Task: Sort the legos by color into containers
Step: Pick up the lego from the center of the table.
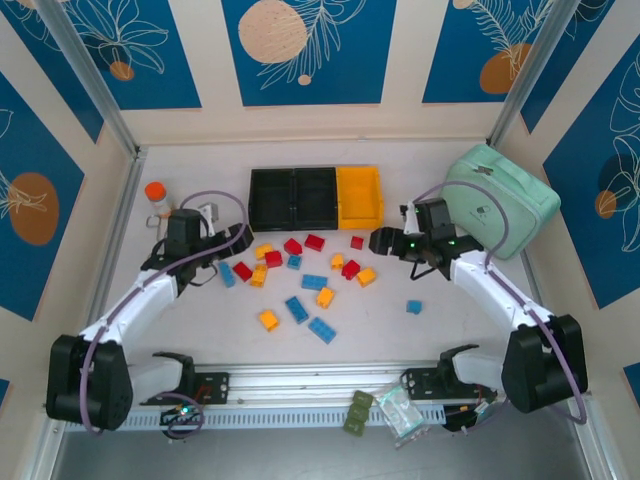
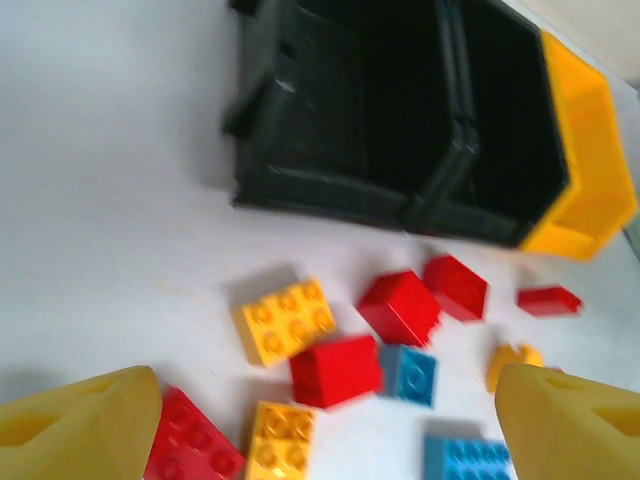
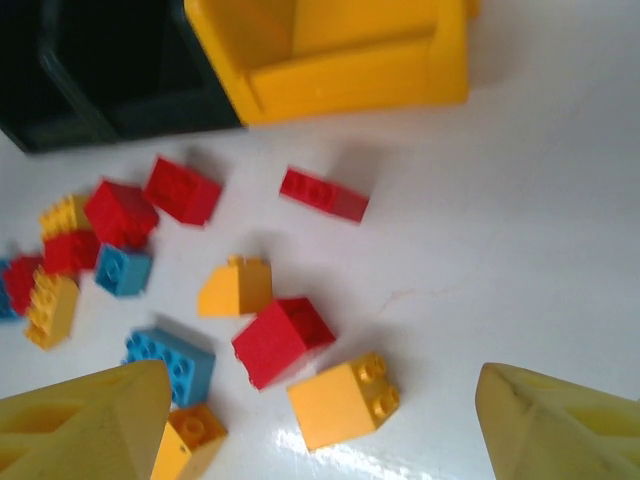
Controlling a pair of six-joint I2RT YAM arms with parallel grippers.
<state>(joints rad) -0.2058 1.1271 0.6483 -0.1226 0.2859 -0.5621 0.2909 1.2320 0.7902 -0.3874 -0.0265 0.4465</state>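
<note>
Red, blue and yellow-orange legos (image 1: 300,280) lie scattered on the white table in front of the containers: two black bins (image 1: 293,197) and a yellow-orange bin (image 1: 360,195) joined in a row, all empty. My left gripper (image 1: 240,238) hangs open at the left end of the scatter, above a red brick (image 2: 335,370) and a yellow brick (image 2: 285,320). My right gripper (image 1: 380,240) hangs open at the right end, over a yellow brick (image 3: 342,400) beside a red one (image 3: 280,340). Neither holds anything.
An orange-capped bottle (image 1: 157,198) stands at the back left. A mint-green zip case (image 1: 500,200) lies at the right, behind the right arm. Small packets (image 1: 385,410) rest on the rail at the near edge. One blue brick (image 1: 413,306) lies apart.
</note>
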